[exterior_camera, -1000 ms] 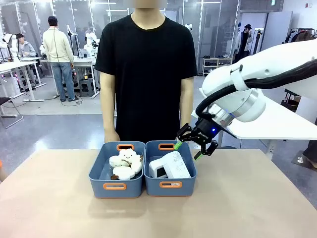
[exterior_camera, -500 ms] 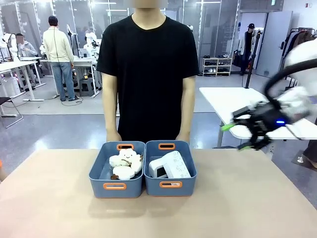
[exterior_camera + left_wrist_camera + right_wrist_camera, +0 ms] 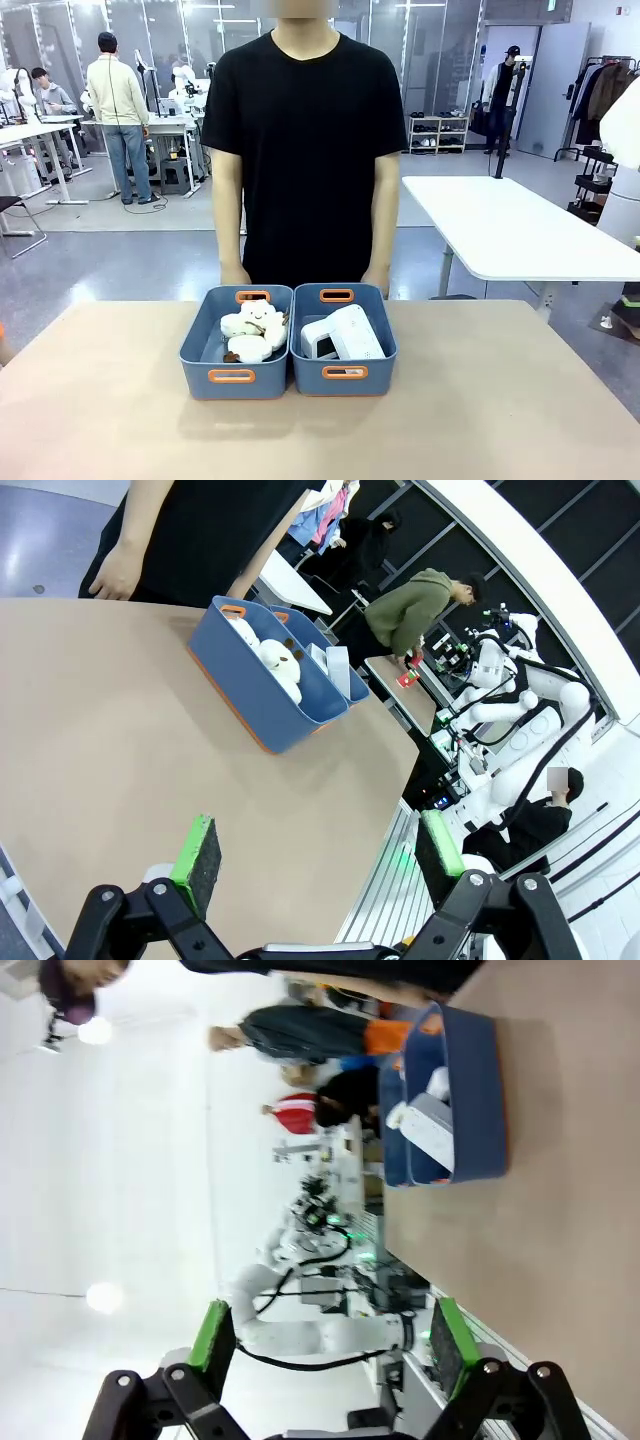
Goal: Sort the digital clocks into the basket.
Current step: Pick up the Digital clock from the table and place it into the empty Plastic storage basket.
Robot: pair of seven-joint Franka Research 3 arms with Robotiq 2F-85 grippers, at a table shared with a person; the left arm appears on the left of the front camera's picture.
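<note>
The right arm has swung away from the baskets. Right gripper [image 3: 327,1345] gapes wide, empty, with both clocks [image 3: 342,335] well ahead of it in the right basket [image 3: 343,373]. Left gripper [image 3: 318,855] also stands wide, holding nothing.

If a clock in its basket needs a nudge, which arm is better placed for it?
Right, probably. The clocks lie in the right basket, on that arm's side; the toy basket stands on the left. The right gripper and left gripper are both open, empty.
</note>
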